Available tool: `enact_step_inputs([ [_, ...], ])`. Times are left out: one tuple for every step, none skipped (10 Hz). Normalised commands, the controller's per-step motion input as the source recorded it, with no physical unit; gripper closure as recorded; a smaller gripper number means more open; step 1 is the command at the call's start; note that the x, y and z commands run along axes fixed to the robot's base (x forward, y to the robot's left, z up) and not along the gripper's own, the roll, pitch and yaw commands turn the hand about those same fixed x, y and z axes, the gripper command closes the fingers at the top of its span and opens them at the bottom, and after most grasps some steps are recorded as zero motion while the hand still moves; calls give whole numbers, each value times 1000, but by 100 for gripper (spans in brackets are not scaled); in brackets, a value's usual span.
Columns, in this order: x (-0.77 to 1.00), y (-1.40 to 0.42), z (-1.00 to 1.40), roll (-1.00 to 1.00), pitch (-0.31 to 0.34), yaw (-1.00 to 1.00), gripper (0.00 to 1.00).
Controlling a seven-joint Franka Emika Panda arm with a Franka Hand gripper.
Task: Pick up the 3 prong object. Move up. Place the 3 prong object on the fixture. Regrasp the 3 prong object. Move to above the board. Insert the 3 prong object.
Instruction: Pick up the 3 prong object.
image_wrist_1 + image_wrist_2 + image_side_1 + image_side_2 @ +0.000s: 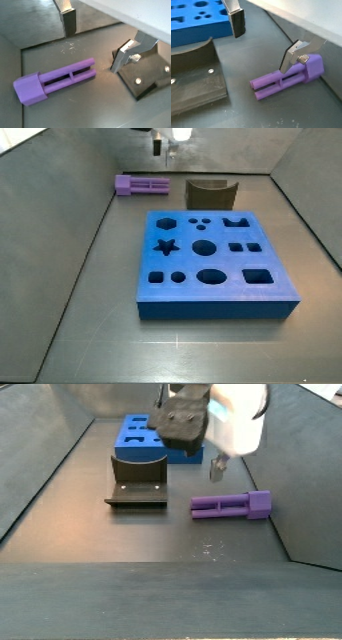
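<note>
In a wrist view your claw [97, 42] hangs spread wide and empty above the prong piece [57, 81], which lies flat on the floor just beside the fixture [145, 75].

In a wrist view, one finger [236, 22] sits toward the board [198, 24] and the other over the piece's prongs, so it looks set to straddle the piece for the pick-up.

In a side view, the piece rests beyond the board's far edge, left of the fixture.

In a side view, the claw hovers directly over the piece, not touching it.
</note>
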Motion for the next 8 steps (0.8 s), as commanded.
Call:
enact_step_inputs([
  [-29,191,-451,-209,-67,-563,0],
  [-40,331,-423,-344,-139,-346,0],
  [-57,357,-403,-360,-130,-309,0],
  [-57,209,-486,-286,-77,-489,0],
  [-51,86,-446,-296,-110,-580,0],
  [-189,0,-357,-350,-170,-631,0],
  [-211,0,-251,-413,-190,-600,0],
  [-54,29,-277,-399,-191,-426,0],
])
